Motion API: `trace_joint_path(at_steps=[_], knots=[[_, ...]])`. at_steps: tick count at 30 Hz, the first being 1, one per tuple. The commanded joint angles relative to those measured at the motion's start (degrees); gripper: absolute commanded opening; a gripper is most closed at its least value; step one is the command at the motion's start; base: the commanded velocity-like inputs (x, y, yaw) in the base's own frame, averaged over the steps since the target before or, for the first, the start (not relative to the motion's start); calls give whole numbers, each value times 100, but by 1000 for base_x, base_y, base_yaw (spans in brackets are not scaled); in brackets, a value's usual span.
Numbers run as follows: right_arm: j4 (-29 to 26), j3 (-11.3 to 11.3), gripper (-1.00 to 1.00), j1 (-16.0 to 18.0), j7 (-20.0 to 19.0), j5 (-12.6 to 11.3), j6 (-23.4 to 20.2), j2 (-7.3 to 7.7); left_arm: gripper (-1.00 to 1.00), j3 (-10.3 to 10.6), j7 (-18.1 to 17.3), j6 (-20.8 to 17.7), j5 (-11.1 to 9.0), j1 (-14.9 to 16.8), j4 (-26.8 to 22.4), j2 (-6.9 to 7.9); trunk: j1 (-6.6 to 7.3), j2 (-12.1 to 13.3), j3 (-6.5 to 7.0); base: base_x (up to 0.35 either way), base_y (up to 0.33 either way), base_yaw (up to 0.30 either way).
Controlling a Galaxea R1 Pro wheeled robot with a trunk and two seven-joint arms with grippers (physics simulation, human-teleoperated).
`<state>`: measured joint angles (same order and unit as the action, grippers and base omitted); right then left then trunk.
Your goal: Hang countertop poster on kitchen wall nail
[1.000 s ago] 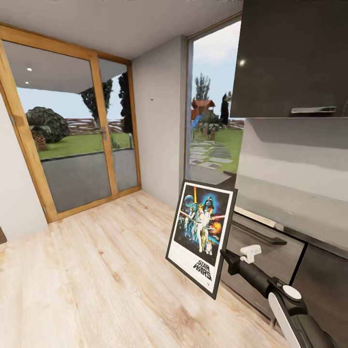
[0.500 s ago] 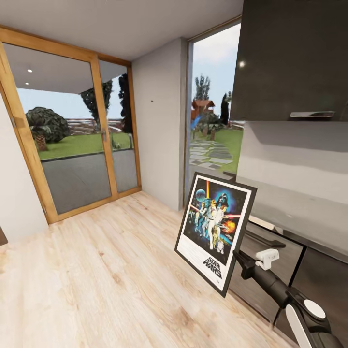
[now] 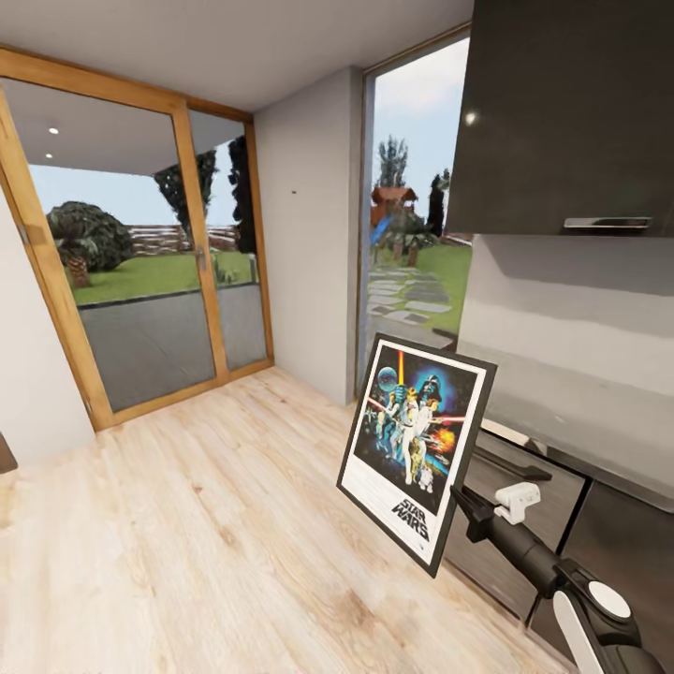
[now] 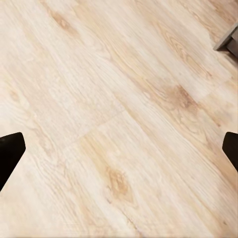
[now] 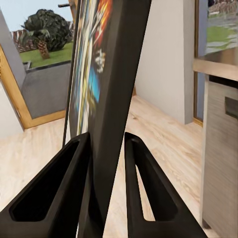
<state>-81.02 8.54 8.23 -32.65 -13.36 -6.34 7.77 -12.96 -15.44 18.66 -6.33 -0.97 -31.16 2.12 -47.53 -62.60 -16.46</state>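
Note:
The Star Wars poster [image 3: 417, 447] hangs tilted above the wooden floor, its artwork facing the room, beside the dark cabinet fronts. My right gripper [image 3: 465, 501] is shut on its lower right frame edge. In the right wrist view both fingers [image 5: 144, 188] clamp the black frame [image 5: 111, 74] seen edge-on. A wall nail [image 3: 293, 194] is a dark speck on the light grey wall ahead, higher than the poster. The kitchen countertop [image 5: 220, 67] runs along the right. My left gripper [image 4: 119, 148] is open over bare floor, holding nothing.
A dark upper cabinet [image 3: 571, 112] with a bar handle overhangs the counter at the right. Wood-framed glass doors [image 3: 140, 262] stand at the left and a tall window [image 3: 412, 225] right of the nail wall. Light wooden floor [image 3: 206, 524] lies open ahead.
My right arm lifted the poster up and to the right within the first half second; since then it has held still, with only a slight shift of the view.

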Motion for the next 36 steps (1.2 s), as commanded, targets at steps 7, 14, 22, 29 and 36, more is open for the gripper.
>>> trace_joint_path(at_steps=[7, 14, 22, 29, 36], knots=[[7, 7, -100, 3, -33, -70, -60, -3, 100, -14, -56, -14, -60, 0, -4, -3, 154, 278, 109, 0, 0, 0], [7, 7, -100, 3, -35, -70, -60, -3, 100, -14, -56, -12, -61, 0, -4, -2, 308, 559, 231, 0, 0, 0], [7, 7, -100, 3, -39, -70, -62, -3, 100, -14, -56, -14, -60, 0, -4, -2, 483, 879, 315, 0, 0, 0], [7, 7, -100, 3, -38, -70, -61, -3, 100, -14, -56, -12, -60, 0, -4, -2, 637, 1160, 377, 0, 0, 0], [7, 7, -100, 3, -34, -70, -61, -3, 100, -14, -56, -12, -57, 0, -4, -2, 791, 1441, 483, 0, 0, 0]])
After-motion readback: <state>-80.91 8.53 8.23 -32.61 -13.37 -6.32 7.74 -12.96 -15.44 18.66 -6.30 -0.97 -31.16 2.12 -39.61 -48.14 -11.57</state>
